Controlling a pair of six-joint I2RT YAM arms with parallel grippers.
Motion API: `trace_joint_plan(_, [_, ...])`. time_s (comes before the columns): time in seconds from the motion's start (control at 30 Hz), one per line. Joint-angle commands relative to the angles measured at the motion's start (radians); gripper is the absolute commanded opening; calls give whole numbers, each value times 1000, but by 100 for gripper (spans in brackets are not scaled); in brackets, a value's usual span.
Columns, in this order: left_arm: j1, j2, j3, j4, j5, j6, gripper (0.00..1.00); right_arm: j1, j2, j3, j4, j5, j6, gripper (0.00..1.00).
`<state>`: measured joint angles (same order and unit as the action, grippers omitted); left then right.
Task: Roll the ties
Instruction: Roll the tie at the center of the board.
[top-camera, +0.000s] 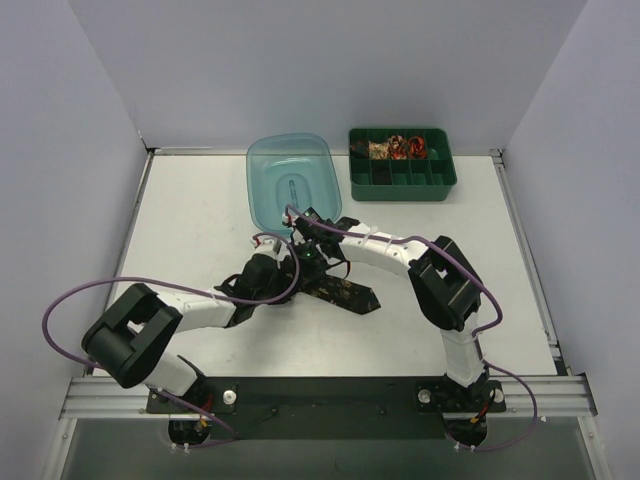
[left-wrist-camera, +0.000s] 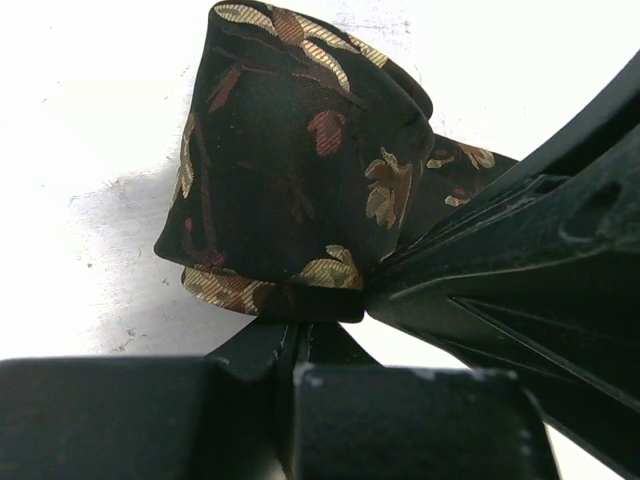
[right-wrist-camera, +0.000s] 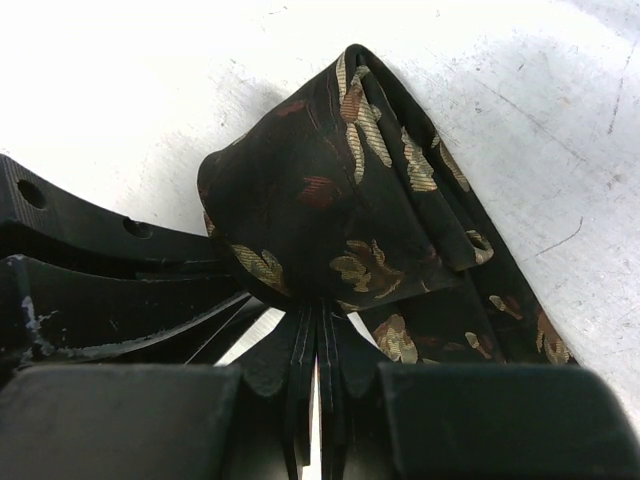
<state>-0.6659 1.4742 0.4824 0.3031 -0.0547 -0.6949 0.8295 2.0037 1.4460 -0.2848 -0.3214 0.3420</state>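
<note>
The black tie (top-camera: 345, 293) with gold-tan flowers lies at the table's middle, its pointed end toward the right. One end is wound into a loose coil (left-wrist-camera: 290, 170), seen too in the right wrist view (right-wrist-camera: 330, 210). My left gripper (left-wrist-camera: 300, 322) is shut on the coil's lower edge. From the opposite side my right gripper (right-wrist-camera: 320, 312) is shut on the same coil, and the flat tail (right-wrist-camera: 500, 320) runs off to its right. In the top view both grippers (top-camera: 285, 268) (top-camera: 306, 254) meet over the coil and hide it. Small red and beige rolled ties (top-camera: 395, 148) sit in the green tray.
A green compartment tray (top-camera: 402, 180) stands at the back right. A clear blue tub (top-camera: 290, 180) lies just behind the grippers. Purple cables loop over both arms. White walls close the table on three sides.
</note>
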Motion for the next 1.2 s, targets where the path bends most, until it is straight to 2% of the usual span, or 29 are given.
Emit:
trace_joint_plan(0.0, [-8, -40, 13, -8, -42, 17, 0, -12, -52, 8, -48, 19, -5, 2])
trace_joint_plan(0.1, [-8, -132, -7, -86, -60, 41, 12, -26, -78, 10, -48, 28, -8, 2])
trace_joint_plan(0.13, [-6, -156, -7, -111, -68, 58, 31, -33, -85, 10, -48, 28, -11, 2])
trace_joint_plan(0.2, [-6, -238, -11, -184, -85, 80, 45, -39, -101, 16, -50, 28, -11, 2])
trace_joint_plan(0.23, [-1, -265, -11, -209, -95, 96, 59, -47, -106, 17, -50, 28, -12, 2])
trace_joint_plan(0.3, [5, -350, -11, -270, -111, 116, 67, -53, -121, 21, -51, 25, -15, 2])
trace_joint_plan(0.33, [17, -400, -13, -283, -117, 127, 75, -58, -126, 21, -51, 27, -14, 2])
trace_joint_plan(0.43, [54, -459, -5, -302, -102, 136, 86, -59, -140, 17, -51, 39, -14, 2])
trace_joint_plan(0.47, [98, -460, 1, -302, -79, 141, 89, -61, -141, 17, -51, 39, -14, 2])
trace_joint_plan(0.6, [216, -391, 38, -263, 55, 158, 90, -63, -112, 33, -51, 33, -15, 2])
trace_joint_plan(0.73, [313, -237, 96, -210, 264, 172, 90, -59, -91, 40, -53, 27, -14, 2])
trace_joint_plan(0.8, [350, -200, 104, -151, 315, 163, 90, -58, -83, 40, -53, 31, -12, 2])
trace_joint_plan(0.9, [403, -137, 99, -44, 482, 126, 90, -58, -71, 40, -51, 30, -12, 2])
trace_joint_plan(1.17, [447, 106, 117, 160, 665, 55, 86, -49, -17, 54, -40, 38, -5, 2])
